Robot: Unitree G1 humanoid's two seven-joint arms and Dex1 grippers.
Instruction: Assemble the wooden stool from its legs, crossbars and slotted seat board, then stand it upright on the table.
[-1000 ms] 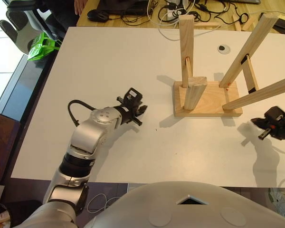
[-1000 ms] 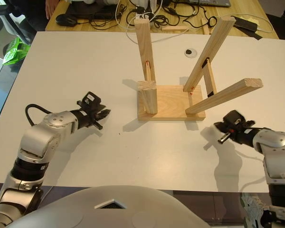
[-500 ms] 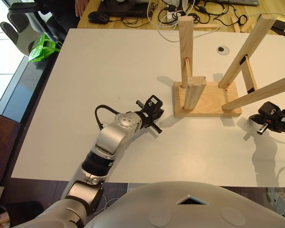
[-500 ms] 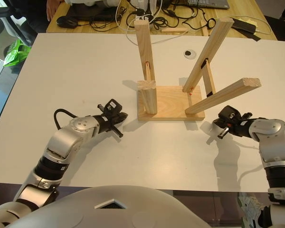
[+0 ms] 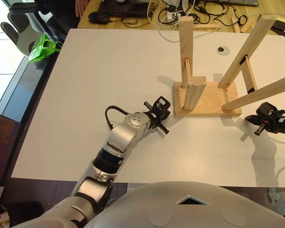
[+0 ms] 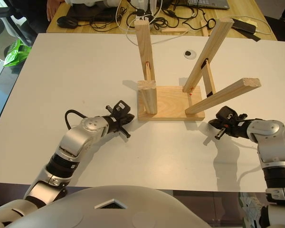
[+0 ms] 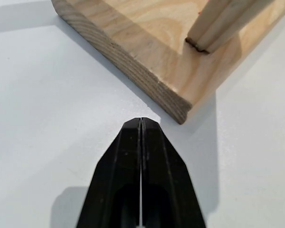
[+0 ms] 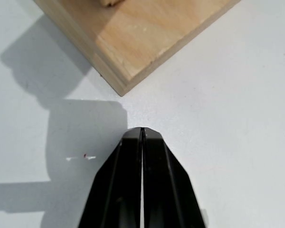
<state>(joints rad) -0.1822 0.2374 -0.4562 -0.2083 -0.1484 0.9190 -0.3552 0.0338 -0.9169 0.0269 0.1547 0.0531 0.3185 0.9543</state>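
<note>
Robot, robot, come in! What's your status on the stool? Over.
Left gripper shut, empty, by seat board's left corner. Right gripper shut, empty, by its right corner. Stool upside down, legs up. Nothing blocking.

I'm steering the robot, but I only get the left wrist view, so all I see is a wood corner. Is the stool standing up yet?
Observer: Not yet. The stool is upside down, with its seat lying flat on the table.
Operator: Does it have its legs?
Observer: Yes, four legs stick up from the seat.
Operator: Where's my other gripper?
Observer: The right gripper is shut, just off the seat's corner on the robot's right, not touching it.
</note>
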